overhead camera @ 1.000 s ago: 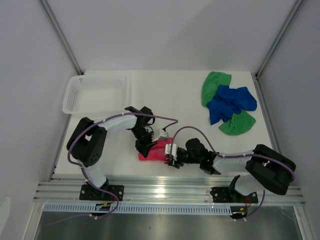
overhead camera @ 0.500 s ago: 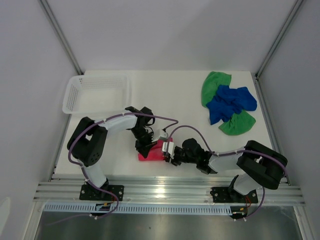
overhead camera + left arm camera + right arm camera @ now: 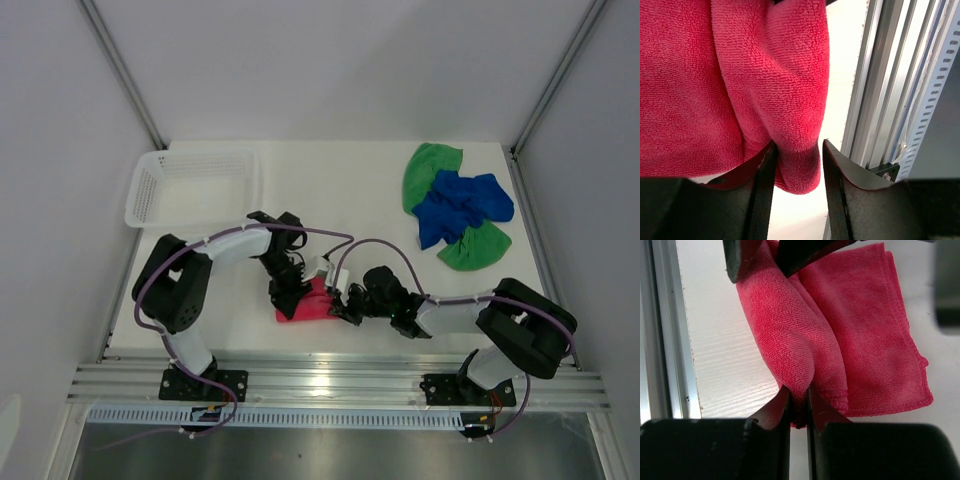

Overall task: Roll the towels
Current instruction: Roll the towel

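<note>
Right gripper (image 3: 799,390) is clenched on a doubled fold of the pink-red towel (image 3: 865,330), its fingers almost meeting through the cloth. From the other side, the left gripper (image 3: 796,150) has a thick lobe of the same towel between its fingers, which stand some way apart. I cannot tell whether they squeeze it or only bracket it.

The towel lies at the near edge of the worktop (image 3: 340,190), just beyond the metal rail (image 3: 340,380), between the two arms. It looks folded over and bunched up, not wound into a neat roll, so I'd say the first towel is only partly done.

The blue towel (image 3: 460,205) sits crumpled on top of the green towel (image 3: 425,170) in a loose heap at the far right. Neither is rolled, so most of the job remains. A white mesh basket (image 3: 150,195) stands at the far left.

The worktop is plain white and matte, closed in by pale walls (image 3: 330,70) on three sides.
</note>
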### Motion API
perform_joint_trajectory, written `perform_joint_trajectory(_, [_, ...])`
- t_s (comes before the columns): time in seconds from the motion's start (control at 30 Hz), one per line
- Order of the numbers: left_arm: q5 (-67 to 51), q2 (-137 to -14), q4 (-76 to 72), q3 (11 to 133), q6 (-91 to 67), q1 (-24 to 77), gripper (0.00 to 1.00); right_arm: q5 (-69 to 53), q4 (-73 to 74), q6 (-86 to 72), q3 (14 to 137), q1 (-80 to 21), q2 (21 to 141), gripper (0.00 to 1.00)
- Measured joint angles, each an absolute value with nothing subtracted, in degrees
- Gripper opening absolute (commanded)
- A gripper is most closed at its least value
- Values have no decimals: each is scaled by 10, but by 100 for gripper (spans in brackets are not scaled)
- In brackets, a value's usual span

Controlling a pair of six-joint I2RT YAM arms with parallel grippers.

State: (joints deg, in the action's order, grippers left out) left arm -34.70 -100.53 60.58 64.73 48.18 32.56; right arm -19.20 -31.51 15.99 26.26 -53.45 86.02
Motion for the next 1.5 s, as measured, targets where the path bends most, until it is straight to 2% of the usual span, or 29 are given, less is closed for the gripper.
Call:
perform_joint_trajectory(0.4, [-326, -931, 557, 594, 466, 322, 47, -245, -282, 56, 270, -484, 844, 0])
perform_joint_trajectory(0.57, [-316, -913, 521, 566, 444, 322, 45, -258, -282, 37, 270, -477, 844, 0])
perform_joint_trajectory(0.63, [-316, -913, 513, 564, 429, 322, 21, -264, -282, 29, 270, -475, 846, 0])
perform_joint_trajectory(0.7, [-317, -914, 510, 564, 417, 322, 6, -271, -283, 22, 271, -472, 849, 0])
perform_joint_trajectory(0.8, [-328, -919, 516, 564, 414, 322, 2, -298, -279, 4, 272, -463, 850, 0])
perform_joint_trajectory(0.97, [-366, -926, 576, 578, 431, 321, 5, -371, -231, -22, 290, -454, 850, 0])
perform_joint_trajectory(1.13, [-391, -969, 620, 606, 434, 318, 15, -458, -193, -48, 309, -430, 865, 0])
perform_joint_trajectory(1.17, [-392, -979, 620, 610, 432, 317, 21, -468, -187, -53, 314, -421, 876, 0])
perform_joint_trajectory(1.23, [-390, -999, 614, 623, 421, 312, 23, -485, -172, -60, 326, -404, 897, 0])
perform_joint_trajectory(1.37, [-362, -1023, 594, 646, 391, 301, 33, -509, -150, -63, 362, -383, 935, 0])
perform_joint_trajectory(1.5, [-335, -1034, 576, 664, 362, 293, 39, -528, -146, -77, 379, -361, 962, 0])
